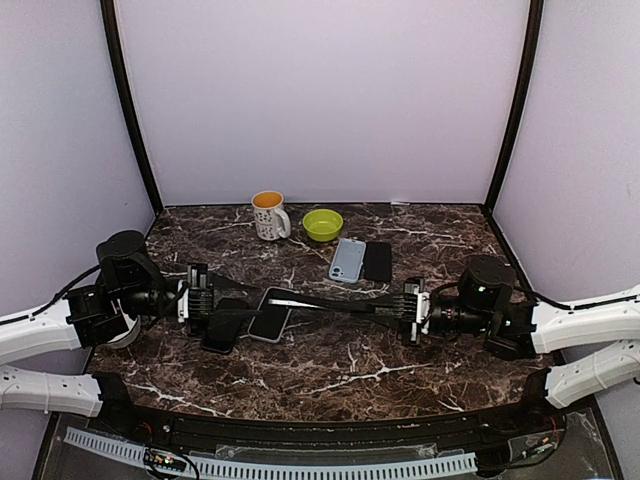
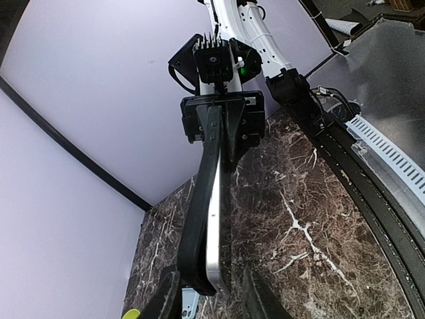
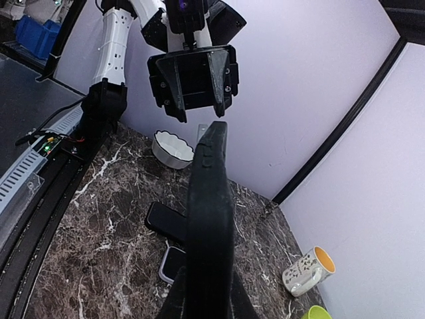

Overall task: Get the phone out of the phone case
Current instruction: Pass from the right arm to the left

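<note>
Where the grippers meet: case [image 3: 209,219] and phone [image 1: 270,318], over the middle of the table [image 1: 330,370].
Case: black and edge-up, stretched from the right gripper toward the left one.
Phone: lies along the case's left part, silver edge showing, partly out; whether a corner is still seated cannot be told.
Right gripper [image 1: 392,309]: jaws clamped on the case's right end.
Left gripper [image 2: 211,300]: jaws apart, the phone's end between the fingers, a gap on one side.
Mug [image 1: 266,224]: upright at the back, orange inside; contents cannot be told.
Green bowl [image 1: 323,234]: near the mug's right, its inside plain green.
White bowl [image 3: 171,154]: beside the left arm, inside mostly hidden.
Slabs: blue slab [image 1: 348,260] and black slab [image 1: 377,262], flat, side by side, behind the case.
</note>
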You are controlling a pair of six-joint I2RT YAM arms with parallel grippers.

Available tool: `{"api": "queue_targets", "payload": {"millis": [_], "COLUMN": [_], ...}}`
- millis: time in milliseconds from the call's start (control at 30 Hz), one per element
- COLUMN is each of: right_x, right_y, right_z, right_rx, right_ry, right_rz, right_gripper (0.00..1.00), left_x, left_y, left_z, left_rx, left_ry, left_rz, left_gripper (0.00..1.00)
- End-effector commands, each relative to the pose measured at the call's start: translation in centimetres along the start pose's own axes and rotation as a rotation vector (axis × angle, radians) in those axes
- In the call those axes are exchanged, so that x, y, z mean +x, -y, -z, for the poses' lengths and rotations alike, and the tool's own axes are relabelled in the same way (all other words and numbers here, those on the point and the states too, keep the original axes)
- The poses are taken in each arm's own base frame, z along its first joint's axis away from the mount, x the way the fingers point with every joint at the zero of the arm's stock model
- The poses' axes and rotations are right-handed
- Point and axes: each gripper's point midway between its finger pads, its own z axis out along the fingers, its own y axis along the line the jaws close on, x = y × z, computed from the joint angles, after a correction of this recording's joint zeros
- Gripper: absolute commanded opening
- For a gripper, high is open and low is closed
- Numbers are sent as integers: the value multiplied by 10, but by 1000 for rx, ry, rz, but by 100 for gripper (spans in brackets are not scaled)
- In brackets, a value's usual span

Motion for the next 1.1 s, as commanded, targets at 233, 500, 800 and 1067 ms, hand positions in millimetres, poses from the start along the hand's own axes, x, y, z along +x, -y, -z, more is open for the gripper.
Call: {"api": "queue_targets", "payload": {"millis": [233, 500, 800, 1067], "right_x": [-57, -59, -61, -63], "right_y": [33, 29, 25, 23], "right_z": [3, 1, 0, -4], "right_rx": [74, 42, 10, -15], "right_ry": [180, 195, 200, 209], "right_rz": [52, 38, 28, 22], "right_gripper": [0, 0, 0, 0], "left_x": [-3, -2, -3, -15], "left_y": [20, 18, 16, 25], "left_z": [-1, -1, 0, 1], "left_rx": [107, 90, 82, 143], "left_ry": [42, 36, 42, 104], "left_rz": [49, 44, 47, 71], "left_gripper": [31, 31, 34, 36]}}
